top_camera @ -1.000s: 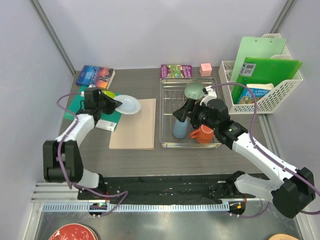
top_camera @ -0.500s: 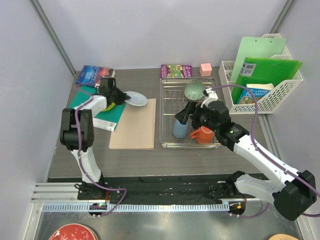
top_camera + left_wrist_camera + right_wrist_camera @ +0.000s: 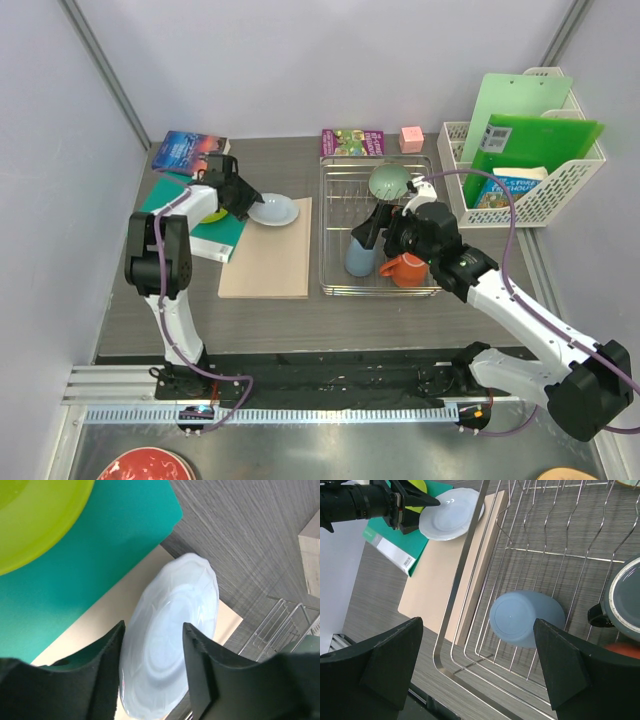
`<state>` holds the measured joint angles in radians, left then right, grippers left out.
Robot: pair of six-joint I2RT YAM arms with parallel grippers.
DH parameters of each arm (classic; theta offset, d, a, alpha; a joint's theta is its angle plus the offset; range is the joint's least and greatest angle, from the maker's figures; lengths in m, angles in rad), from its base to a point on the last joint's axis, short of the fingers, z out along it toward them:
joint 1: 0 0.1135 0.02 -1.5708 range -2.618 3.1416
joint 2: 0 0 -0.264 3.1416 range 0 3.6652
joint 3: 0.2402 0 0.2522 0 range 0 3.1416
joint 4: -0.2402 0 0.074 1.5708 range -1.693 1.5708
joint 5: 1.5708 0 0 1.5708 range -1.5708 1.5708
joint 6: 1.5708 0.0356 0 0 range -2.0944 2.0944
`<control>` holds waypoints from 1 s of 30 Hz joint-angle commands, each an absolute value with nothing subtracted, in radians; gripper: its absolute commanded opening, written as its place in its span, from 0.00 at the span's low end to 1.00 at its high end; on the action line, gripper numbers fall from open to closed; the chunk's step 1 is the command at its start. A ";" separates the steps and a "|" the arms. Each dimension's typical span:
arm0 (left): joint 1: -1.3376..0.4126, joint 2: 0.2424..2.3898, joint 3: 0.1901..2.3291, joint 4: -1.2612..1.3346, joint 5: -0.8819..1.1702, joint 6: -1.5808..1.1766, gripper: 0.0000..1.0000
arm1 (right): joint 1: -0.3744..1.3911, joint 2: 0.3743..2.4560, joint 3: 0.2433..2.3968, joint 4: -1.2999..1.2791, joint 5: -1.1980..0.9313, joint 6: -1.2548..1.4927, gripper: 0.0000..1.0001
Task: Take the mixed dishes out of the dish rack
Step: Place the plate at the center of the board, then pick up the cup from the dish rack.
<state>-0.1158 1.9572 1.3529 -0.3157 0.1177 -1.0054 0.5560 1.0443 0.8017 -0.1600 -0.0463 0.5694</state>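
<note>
White plate — tilted on board corner, left of rack | left claw half-parted at its rim, no grip | right claw wide above cup in rack — mug, bowl there too

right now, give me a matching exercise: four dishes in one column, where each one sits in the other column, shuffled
1. white scalloped plate
2. lime-green plate
3. light blue cup
4. sage-green bowl

a. far end of the silver wire dish rack
b. on the teal book
c. far end of the tan wooden board
d. near left part of the dish rack

Pairs: 1-c, 2-b, 3-d, 4-a
</note>
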 commanded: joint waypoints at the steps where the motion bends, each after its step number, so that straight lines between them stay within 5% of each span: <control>1: -0.117 1.881 1.411 -0.420 0.074 -0.979 0.54 | 0.558 1.032 0.804 -0.152 -0.015 0.546 0.97; 12: -0.117 1.732 1.454 -0.782 -0.041 -0.888 0.62 | 0.558 1.029 0.836 -0.219 0.075 0.520 0.97; 30: -0.348 1.227 1.062 -0.606 -0.153 -0.891 0.60 | 0.627 1.135 0.936 -0.334 0.153 0.397 0.99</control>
